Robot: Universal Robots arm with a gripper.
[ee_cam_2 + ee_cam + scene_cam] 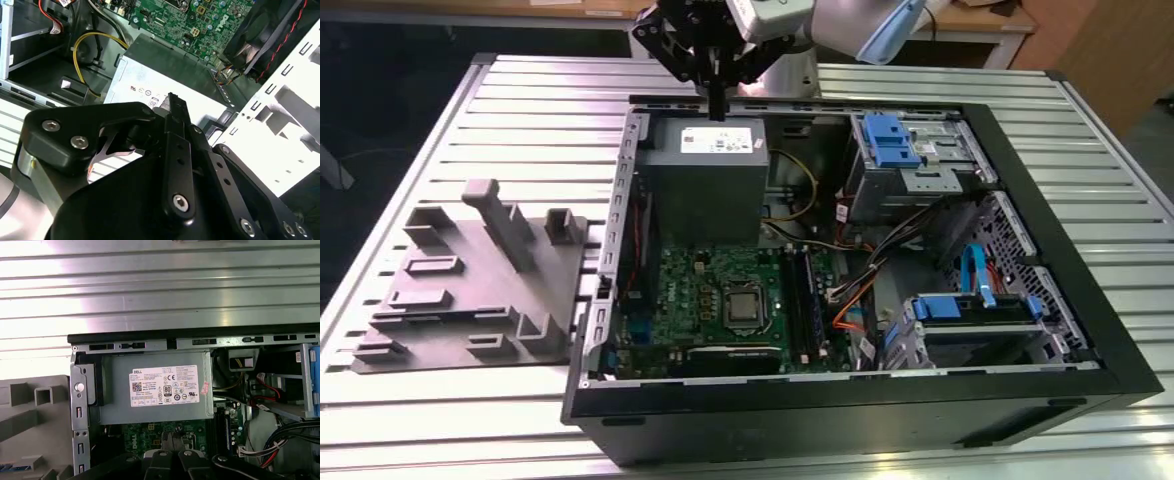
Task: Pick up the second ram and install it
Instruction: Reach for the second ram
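Note:
My gripper [716,110] hangs above the back of the open computer case [1067,300], just over the grey power supply [707,150]. Its black fingers are pressed together with nothing visible between them in both wrist views [172,98] [173,439]. The green motherboard [720,295] lies further forward in the case, with long black memory slots [803,300] along the side nearer the exterior view's right. A thin dark strip [447,312] lies across the grey tray [520,290]; I cannot tell whether it is the second ram.
The grey ribbed tray stands on the slatted metal table [520,90] at the exterior view's left of the case. Drive cages with blue clips [894,140] and bundles of cables [854,290] fill the case's right half. A fan [270,35] sits by the case wall.

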